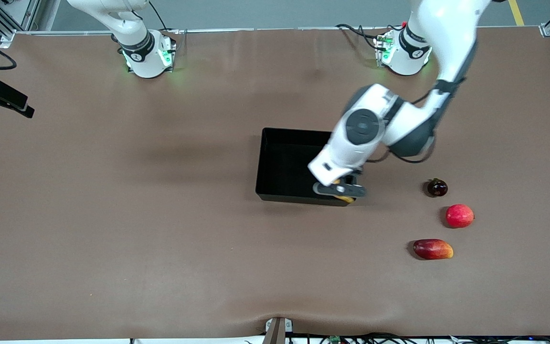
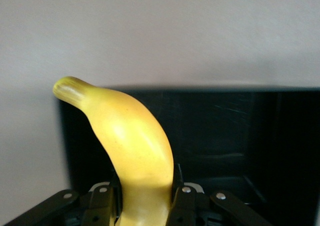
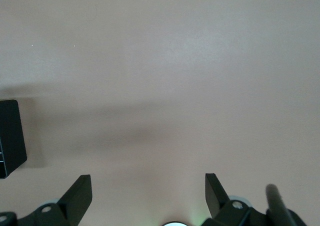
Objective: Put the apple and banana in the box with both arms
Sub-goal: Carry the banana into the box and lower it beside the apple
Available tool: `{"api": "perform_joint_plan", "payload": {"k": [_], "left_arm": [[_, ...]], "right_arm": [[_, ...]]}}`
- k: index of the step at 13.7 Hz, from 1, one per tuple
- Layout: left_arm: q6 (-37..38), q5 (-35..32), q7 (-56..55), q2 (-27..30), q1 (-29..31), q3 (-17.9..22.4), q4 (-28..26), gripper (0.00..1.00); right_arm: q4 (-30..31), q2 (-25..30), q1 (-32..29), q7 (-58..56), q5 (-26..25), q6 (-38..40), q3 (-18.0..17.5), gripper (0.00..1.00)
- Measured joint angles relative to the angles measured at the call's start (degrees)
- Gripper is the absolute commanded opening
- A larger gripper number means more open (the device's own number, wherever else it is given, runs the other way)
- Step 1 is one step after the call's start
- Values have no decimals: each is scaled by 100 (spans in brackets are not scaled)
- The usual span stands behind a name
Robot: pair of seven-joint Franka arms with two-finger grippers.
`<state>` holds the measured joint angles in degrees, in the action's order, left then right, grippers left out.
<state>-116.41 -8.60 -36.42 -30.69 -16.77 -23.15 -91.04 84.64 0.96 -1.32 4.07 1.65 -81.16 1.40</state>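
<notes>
My left gripper (image 1: pixel 339 191) is shut on the yellow banana (image 1: pixel 347 198) and holds it over the corner of the black box (image 1: pixel 284 162) that is nearest the front camera, at the left arm's end. In the left wrist view the banana (image 2: pixel 125 141) rises between my left gripper's (image 2: pixel 145 188) fingers, with the box (image 2: pixel 225 131) below it. My right gripper (image 3: pixel 148 186) is open and empty above bare table close to its own base. It shows at the left edge of the front view. A box corner (image 3: pixel 10 136) shows in the right wrist view. The apple shows in no view.
Three fruits lie toward the left arm's end, beside the box: a dark purple round one (image 1: pixel 437 187), an evenly pink-red round one (image 1: pixel 460 215) nearer the front camera, and an elongated red-yellow one (image 1: pixel 432 249) nearest. The visible box floor holds nothing.
</notes>
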Motion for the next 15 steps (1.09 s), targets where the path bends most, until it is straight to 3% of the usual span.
{"api": "perform_joint_plan", "payload": {"k": [4, 15], "left_arm": [[-103, 0, -686, -593, -673, 18, 353, 0], [-1148, -188, -747, -1380, -956, 96, 410, 0]], "right_arm": [[0, 0, -1, 0, 0, 0, 0, 100], [0, 0, -1, -1, 0, 0, 0, 100]]}}
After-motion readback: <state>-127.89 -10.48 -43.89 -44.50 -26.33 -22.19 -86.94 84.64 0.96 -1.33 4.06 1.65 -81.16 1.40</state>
